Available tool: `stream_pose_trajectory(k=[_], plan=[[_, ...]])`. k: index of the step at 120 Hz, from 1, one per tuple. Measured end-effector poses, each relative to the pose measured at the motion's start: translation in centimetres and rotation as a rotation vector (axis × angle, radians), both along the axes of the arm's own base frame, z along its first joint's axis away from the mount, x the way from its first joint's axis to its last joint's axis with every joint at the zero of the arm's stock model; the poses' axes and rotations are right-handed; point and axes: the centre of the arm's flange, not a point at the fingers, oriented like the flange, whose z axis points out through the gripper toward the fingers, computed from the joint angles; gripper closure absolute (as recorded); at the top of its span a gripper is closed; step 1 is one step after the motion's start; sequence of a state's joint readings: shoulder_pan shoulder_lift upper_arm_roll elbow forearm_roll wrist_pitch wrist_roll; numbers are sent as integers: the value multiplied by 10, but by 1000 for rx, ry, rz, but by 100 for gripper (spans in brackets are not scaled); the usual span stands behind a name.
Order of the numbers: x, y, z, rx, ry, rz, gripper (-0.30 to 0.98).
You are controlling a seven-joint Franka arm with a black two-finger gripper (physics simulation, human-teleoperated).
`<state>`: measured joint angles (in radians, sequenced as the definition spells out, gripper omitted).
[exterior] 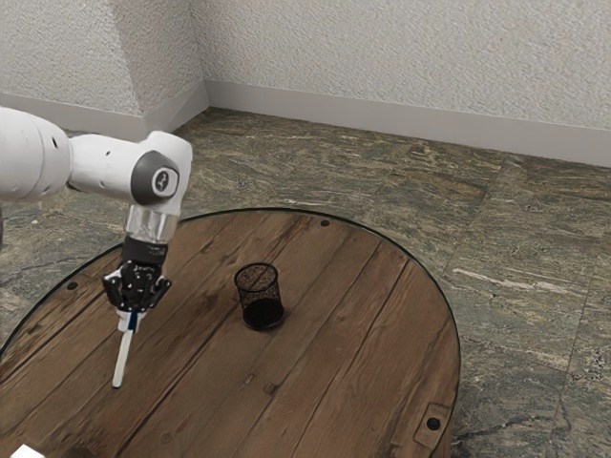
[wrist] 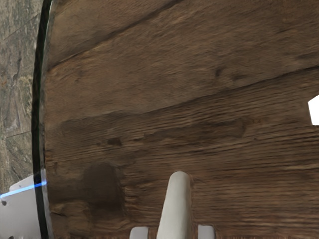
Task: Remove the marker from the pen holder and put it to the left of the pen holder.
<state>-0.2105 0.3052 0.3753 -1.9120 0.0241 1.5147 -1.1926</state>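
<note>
The hand (exterior: 128, 319) is closed on the marker (exterior: 121, 361), which hangs beneath it, long axis steep and slightly tilted. The mesh pen holder (exterior: 261, 298) stands upright, well apart, toward the exterior view's right of the hand. Bare bench (exterior: 210, 410) spreads under the hand, inside the rim (wrist: 37, 99); lowering, then releasing, seems next. Whether the marker's lower end touches wood is unclear.

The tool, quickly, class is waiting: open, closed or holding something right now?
Tool: closed, holding the marker, which slants down from it toward the table.
</note>
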Motion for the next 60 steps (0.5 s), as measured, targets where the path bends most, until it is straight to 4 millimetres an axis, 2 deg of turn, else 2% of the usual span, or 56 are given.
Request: stream_pose_trajectory(k=[25, 37, 53, 60], plan=[[-6, 8, -5, 14, 16, 34, 45], [-5, 17, 0, 30, 5, 49, 35], [5, 27, 22, 61, -42, 53, 26], [17, 27, 48, 71, -101, 47, 23]])
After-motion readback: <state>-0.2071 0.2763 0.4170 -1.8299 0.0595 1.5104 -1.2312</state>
